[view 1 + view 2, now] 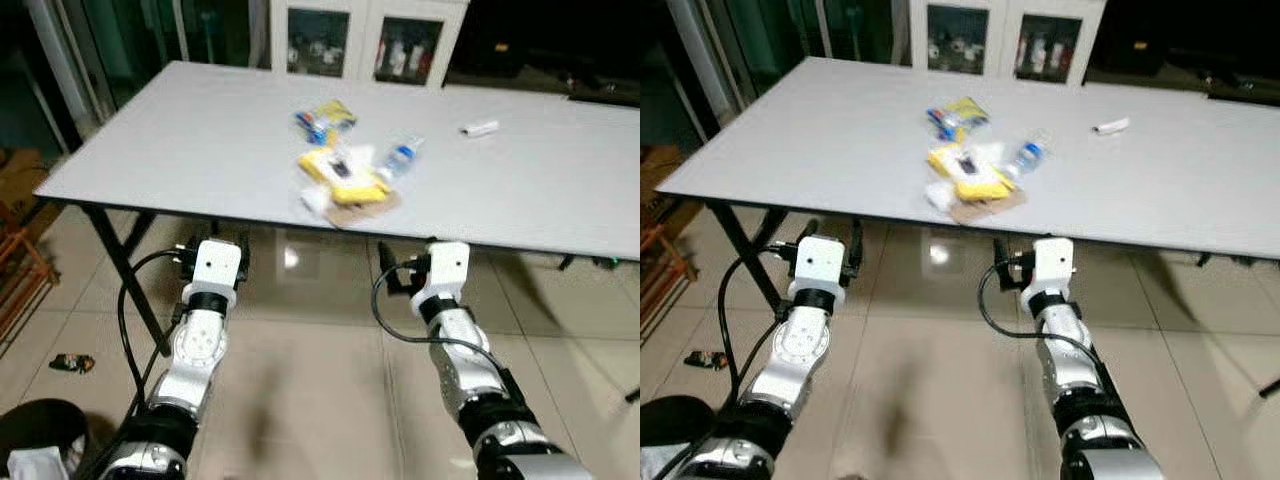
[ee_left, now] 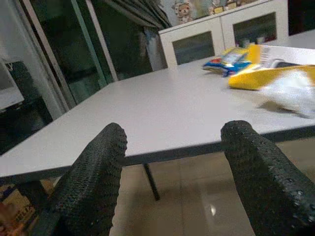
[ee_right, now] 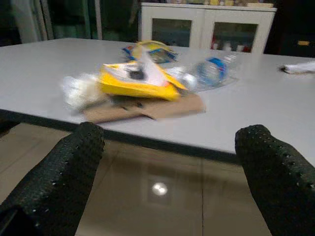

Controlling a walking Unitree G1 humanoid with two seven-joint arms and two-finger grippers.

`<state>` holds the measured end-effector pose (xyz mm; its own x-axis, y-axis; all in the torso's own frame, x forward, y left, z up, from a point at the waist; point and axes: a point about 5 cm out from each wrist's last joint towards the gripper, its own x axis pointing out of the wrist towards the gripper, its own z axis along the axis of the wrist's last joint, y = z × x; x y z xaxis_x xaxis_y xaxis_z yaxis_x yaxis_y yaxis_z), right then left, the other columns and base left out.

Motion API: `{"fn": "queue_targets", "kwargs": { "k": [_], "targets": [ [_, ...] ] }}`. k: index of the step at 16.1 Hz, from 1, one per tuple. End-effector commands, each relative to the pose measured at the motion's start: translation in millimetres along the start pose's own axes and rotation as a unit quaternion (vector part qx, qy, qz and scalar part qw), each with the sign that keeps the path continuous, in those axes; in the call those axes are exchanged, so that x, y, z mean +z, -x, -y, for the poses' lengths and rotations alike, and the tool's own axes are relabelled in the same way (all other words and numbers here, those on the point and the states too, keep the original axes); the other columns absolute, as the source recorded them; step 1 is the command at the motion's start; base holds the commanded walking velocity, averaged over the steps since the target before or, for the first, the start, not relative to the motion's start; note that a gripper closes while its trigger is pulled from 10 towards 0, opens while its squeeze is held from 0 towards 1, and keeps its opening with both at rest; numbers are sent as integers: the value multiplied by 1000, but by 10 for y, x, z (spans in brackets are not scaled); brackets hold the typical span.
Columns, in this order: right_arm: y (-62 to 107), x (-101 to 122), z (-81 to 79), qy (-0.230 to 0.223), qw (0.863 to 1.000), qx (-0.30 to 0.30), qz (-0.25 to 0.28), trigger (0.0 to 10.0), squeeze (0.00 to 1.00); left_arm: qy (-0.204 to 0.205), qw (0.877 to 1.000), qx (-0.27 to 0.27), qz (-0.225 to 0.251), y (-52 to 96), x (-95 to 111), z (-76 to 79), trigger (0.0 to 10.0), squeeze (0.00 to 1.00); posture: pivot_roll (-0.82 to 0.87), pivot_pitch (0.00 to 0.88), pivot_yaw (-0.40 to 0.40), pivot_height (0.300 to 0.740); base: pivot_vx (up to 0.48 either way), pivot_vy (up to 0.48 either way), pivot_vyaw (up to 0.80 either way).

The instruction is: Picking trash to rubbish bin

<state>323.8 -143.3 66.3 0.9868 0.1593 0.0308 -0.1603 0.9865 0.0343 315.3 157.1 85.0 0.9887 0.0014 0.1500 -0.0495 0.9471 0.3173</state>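
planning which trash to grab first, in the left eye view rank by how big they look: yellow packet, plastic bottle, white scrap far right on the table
1. yellow packet, largest.
2. plastic bottle.
3. white scrap, smallest, though it lies farther from the camera, so it may look smaller than it is.

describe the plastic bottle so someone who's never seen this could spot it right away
On the grey table, find the trash pile near the front edge. The plastic bottle lies on its side at the pile's right end, clear and crumpled with a blue label, unlike the yellow packet beside it.
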Motion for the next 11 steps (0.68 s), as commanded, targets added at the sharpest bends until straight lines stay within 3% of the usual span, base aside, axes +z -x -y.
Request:
{"fn": "queue_targets", "kwargs": {
  "k": [1,5,11],
  "targets": [
    [5,12,64,-1,1000,-10,0,10000,0,3,1000,-6,6,-14,43,69,10000,0,21,21,-55,740,0,-337,0],
    [11,2,61,-3,1000,-9,-2,10000,0,2,1000,-6,6,-12,40,65,10000,0,21,24,-56,740,0,-313,0],
    [17,-13,51,-5,1000,-6,-6,10000,0,10,1000,-4,1,-10,30,63,10000,0,21,23,-54,740,0,0,0]
  ]
}}
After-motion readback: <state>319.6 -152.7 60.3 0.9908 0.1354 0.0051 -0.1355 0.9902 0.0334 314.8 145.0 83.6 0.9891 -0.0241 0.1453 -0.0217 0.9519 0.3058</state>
